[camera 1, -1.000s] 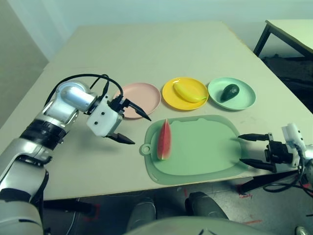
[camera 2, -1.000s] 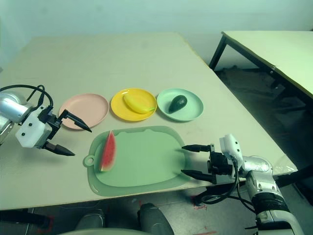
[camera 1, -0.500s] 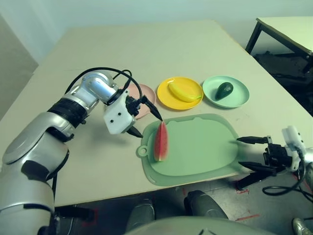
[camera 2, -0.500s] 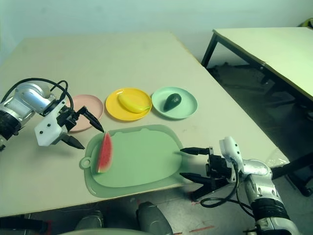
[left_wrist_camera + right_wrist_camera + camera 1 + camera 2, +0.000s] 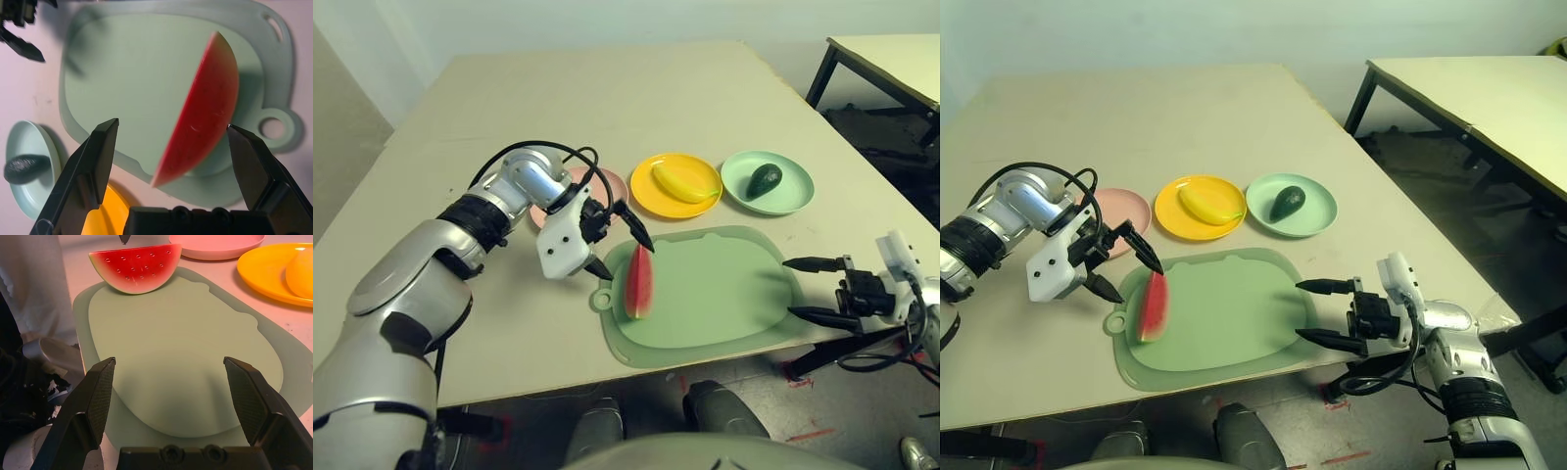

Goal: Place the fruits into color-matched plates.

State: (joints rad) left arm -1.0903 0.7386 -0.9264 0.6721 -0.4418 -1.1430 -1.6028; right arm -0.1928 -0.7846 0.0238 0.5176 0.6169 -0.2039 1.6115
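Left end effector (image 5: 619, 242) positioned for watermelon pick.
Fingers apart, empty; watermelon wedge (image 5: 639, 282) stands on its rind on the green mat (image 5: 724, 294), just below the fingertips. Likely rigid, light, smooth plastic: grip across the flat red faces. Pink plate (image 5: 607, 182) is partly hidden behind the wrist. Right end effector (image 5: 815, 290) apart, idle.

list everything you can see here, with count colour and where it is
watermelon wedge: 1, red with green rind, left end of mat
banana: 1, yellow, in yellow plate
avocado: 1, dark green, in green plate
pink plate: 1, pale pink, left of row, partly behind left arm
yellow plate: 1, middle
green plate: 1, mint, right
mat: 1, green, near edge
table: 1, beige
second table: 1, far right
left gripper: jaws open, over wedge
right gripper: jaws open, at mat's right edge
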